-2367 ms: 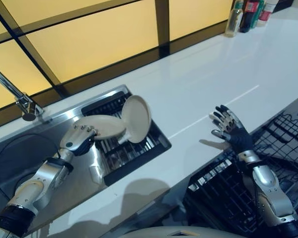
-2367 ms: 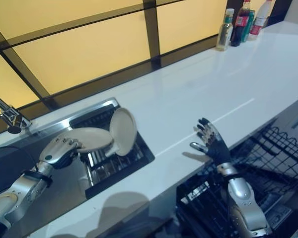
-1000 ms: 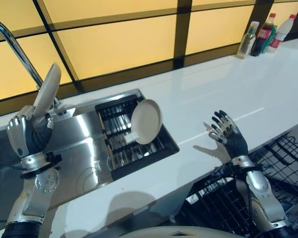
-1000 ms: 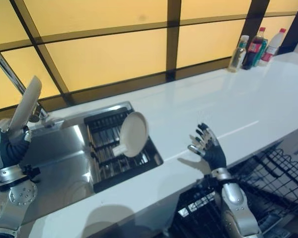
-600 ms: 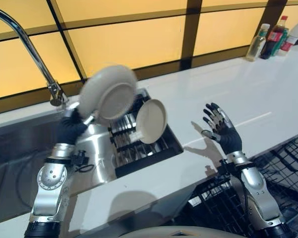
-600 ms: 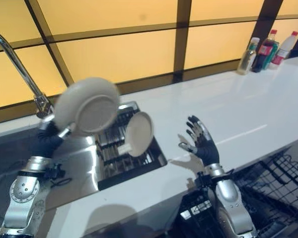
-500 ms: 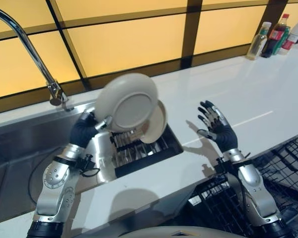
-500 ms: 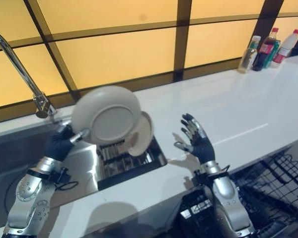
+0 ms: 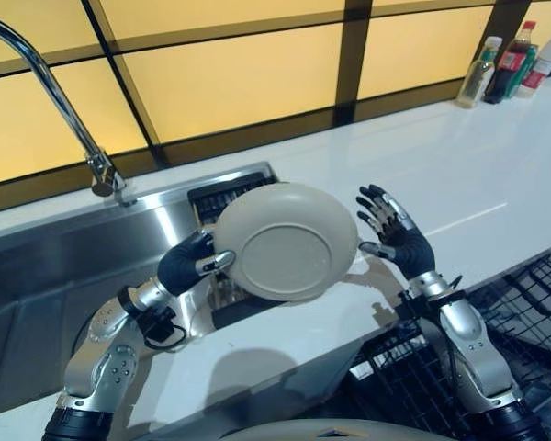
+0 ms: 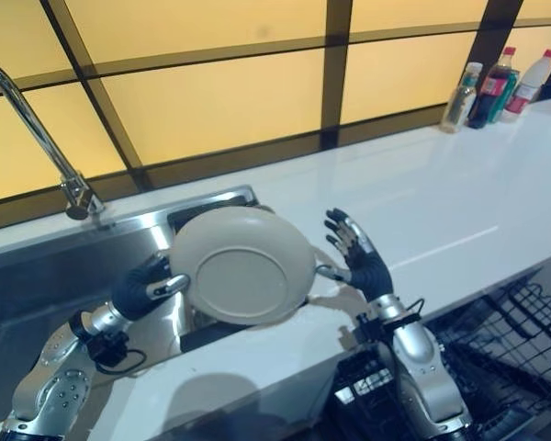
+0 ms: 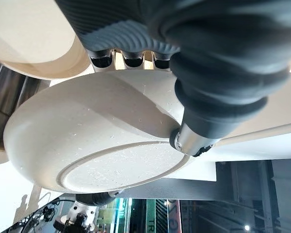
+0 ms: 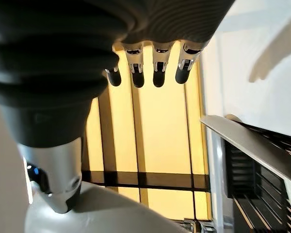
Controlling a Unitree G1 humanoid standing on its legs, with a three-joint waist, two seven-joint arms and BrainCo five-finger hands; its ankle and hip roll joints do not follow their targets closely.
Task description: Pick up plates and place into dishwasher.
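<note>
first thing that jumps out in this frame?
The big cream plate, gripped at its rim by the left hand, held up over the counter edge in front of the sink. Right beside it the right hand waits open, fingers spread toward the plate's far rim. The black dishwasher rack sits open below the counter at lower right.

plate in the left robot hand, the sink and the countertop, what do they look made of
Plate: probably glazed ceramic or stoneware, possibly melamine; cream, faintly speckled, with a raised foot ring. It is held by the left robot hand. Sink: stainless steel, brushed grey with soft reflections. Countertop: glossy white, likely stone or solid surface, since it mirrors the window.
</note>
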